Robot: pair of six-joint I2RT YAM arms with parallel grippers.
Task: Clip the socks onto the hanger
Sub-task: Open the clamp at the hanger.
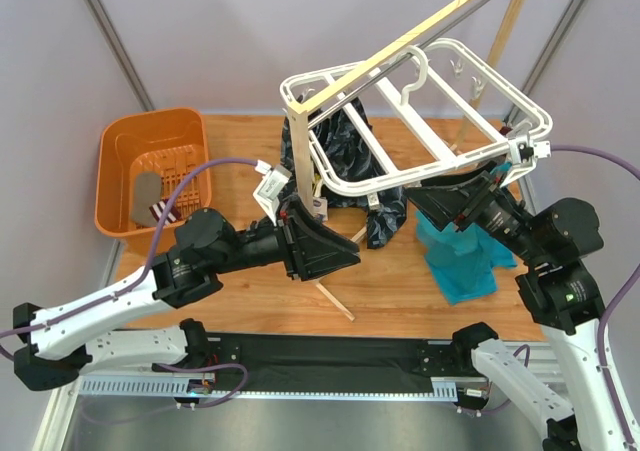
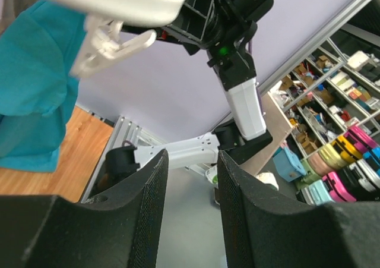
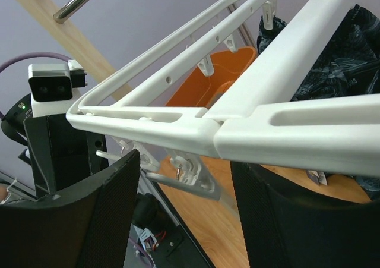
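Top external view, far left: the socks [image 1: 148,196] lie in the orange basket [image 1: 150,121], well apart from everything else; I cannot tell how many there are. They look soft, light and limp, so they will likely droop and fold. The striped cuff is the best hold, leaving an edge free for a clip. The left gripper [image 1: 338,255] hovers mid-table, its 2 fingers partly apart and empty. At centre the hanger [image 3: 285,131] hangs tilted from a wooden rack [image 1: 420,33] by its hook. It is stiff, light plastic, probably apt to swing, with small clips [image 3: 206,66] underneath. The right gripper [image 3: 185,167] sits at its near right rail, fingers apart on either side of a clip hanging below it; whether they pinch it I cannot tell.
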